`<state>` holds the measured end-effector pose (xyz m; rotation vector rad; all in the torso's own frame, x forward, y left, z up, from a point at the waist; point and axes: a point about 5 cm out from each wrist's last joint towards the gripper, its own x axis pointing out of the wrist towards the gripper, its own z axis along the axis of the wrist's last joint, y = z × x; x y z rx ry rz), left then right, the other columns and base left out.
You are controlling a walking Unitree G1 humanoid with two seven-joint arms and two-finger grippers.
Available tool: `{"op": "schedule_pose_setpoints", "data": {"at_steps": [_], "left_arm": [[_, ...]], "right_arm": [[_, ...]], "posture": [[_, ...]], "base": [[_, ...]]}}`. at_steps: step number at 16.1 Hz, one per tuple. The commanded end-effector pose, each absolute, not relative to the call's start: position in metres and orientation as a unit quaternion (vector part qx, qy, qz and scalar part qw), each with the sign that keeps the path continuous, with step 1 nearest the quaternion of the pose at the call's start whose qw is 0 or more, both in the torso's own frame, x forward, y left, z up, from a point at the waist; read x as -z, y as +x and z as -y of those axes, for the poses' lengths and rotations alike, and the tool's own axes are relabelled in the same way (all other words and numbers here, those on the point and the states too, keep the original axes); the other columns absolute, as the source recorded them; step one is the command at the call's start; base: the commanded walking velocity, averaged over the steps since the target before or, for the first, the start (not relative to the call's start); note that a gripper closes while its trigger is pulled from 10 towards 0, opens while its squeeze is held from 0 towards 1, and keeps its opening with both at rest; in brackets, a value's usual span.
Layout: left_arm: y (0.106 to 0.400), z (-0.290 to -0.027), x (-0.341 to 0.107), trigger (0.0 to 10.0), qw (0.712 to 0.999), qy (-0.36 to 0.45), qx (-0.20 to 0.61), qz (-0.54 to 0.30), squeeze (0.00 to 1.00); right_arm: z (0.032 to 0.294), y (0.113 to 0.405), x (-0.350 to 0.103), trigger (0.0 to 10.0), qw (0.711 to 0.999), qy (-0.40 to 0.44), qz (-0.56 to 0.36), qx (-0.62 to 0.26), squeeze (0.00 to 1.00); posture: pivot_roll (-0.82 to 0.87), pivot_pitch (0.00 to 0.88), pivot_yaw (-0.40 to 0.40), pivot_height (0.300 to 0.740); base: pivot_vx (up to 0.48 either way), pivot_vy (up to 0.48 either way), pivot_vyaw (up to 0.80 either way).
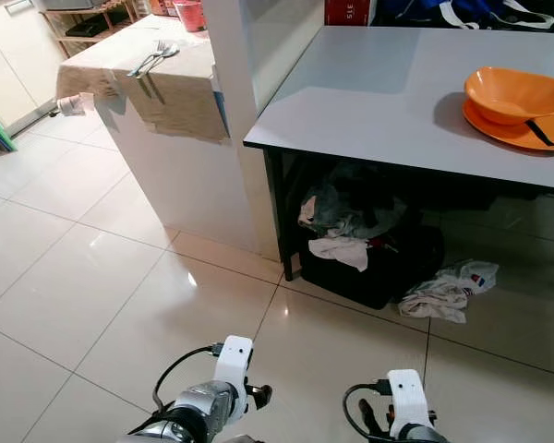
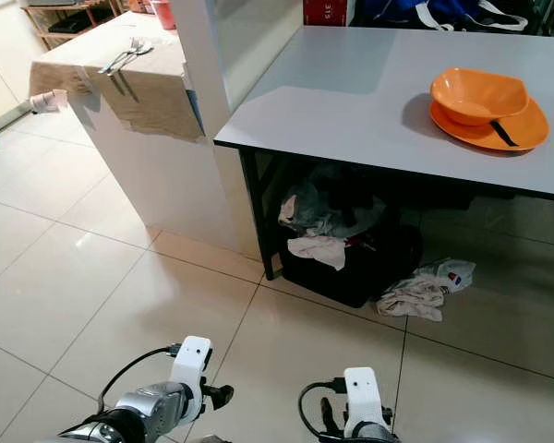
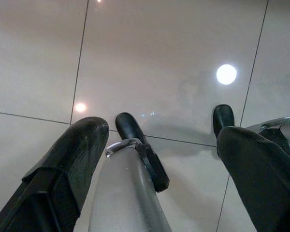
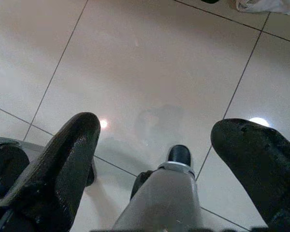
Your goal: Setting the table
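Both tools, left (image 3: 159, 140) and right (image 4: 154, 145), hang spread apart and empty above the floor tiles (image 1: 92, 277). One orange bowl (image 1: 512, 92) sits on one orange plate (image 1: 499, 127) on the grey worktop (image 1: 379, 101); two utensils (image 1: 152, 58) lie on the cloth-covered counter (image 1: 180, 92).

A pale grey table (image 1: 388, 101) carries an orange bowl (image 1: 512, 92) on an orange plate (image 1: 517, 131), with a black stripe on it. Far left, a beige cloth (image 1: 166, 83) drapes a white counter (image 1: 180, 175), bearing silver cutlery (image 1: 152, 58). Cream glossy floor tiles (image 1: 92, 277) have dark grout lines. A black basket (image 1: 374, 268) holds grey and white laundry (image 1: 346, 226).
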<state>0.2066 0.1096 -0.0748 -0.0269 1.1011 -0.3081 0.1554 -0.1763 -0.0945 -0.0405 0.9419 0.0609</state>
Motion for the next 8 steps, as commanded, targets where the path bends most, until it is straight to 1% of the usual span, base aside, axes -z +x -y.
{"op": "schedule_pose_setpoints", "data": {"at_steps": [1,4,8], "left_arm": [[0.2087,-0.1134,0.0739,10.0,0.841,-0.010,0.137,-0.523,0.00],[0.2041,-0.1135,0.0765,10.0,0.833,0.002,0.140,-0.535,0.00],[0.2025,-0.1136,0.0773,10.0,0.833,-0.002,0.138,-0.536,0.00]], "right_arm": [[0.1718,0.1556,0.0951,10.0,0.888,-0.018,-0.459,-0.036,0.00],[0.1747,0.1494,0.0975,10.0,0.882,-0.022,-0.470,-0.039,0.00],[0.1758,0.1468,0.0990,10.0,0.876,-0.028,-0.481,-0.040,0.00]], "posture": [[-0.10,0.000,0.138,0.740],[-0.10,0.000,0.136,0.740],[-0.10,0.000,0.132,0.740]], "base": [[0.000,0.000,0.00],[0.000,0.000,0.00],[0.000,0.000,0.00]]}}
